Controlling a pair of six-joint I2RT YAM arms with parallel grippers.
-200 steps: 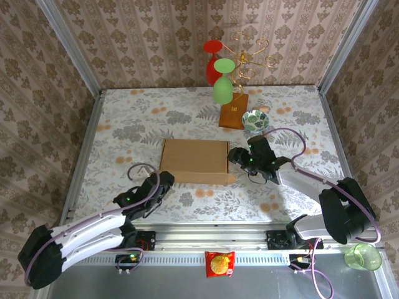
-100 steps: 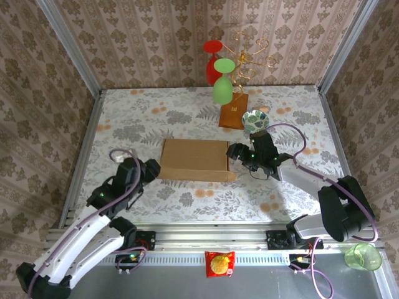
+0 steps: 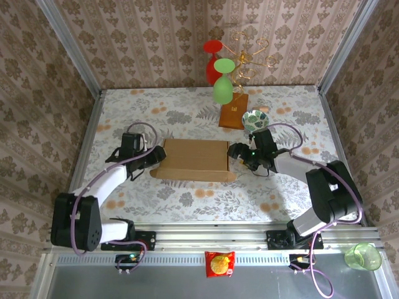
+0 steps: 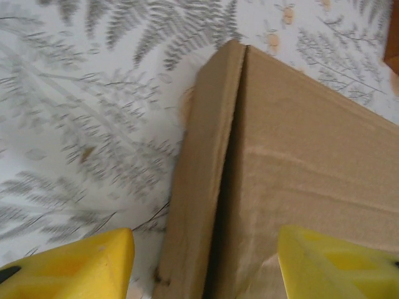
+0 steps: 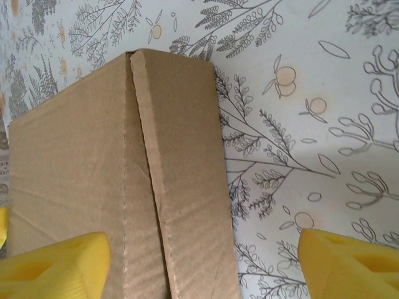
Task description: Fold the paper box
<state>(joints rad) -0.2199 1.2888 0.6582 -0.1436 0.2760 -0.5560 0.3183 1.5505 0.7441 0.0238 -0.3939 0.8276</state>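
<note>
While the paper box (image 3: 194, 159) lies near the middle of the table (image 3: 124, 112) with its broad top panel facing up, one arm reaches toward each of its short ends. The left hand (image 4: 206, 268) is released, its yellow fingers (image 4: 68, 268) spread to either side of the left end flap, where a dark gap shows between that flap and the top panel. The right hand (image 5: 202, 268) is likewise released and grasps nothing, with the right end flap lying between its spread fingers (image 5: 53, 265).

The step in hand looks like closing the two end flaps, with the main body seemingly already folded. The next move probably calls for each hand to press or pinch its flap square against the box without sliding it. A small tab (image 3: 230, 177) juts out at the near right corner and may need tucking.

Just beyond the right arm sits a patterned bowl (image 3: 255, 119), close enough to be nudged. Behind it, the wire glass stand (image 3: 234, 115) holds a green glass (image 3: 223, 87) and a red glass (image 3: 213, 62), well apart from the box.
</note>
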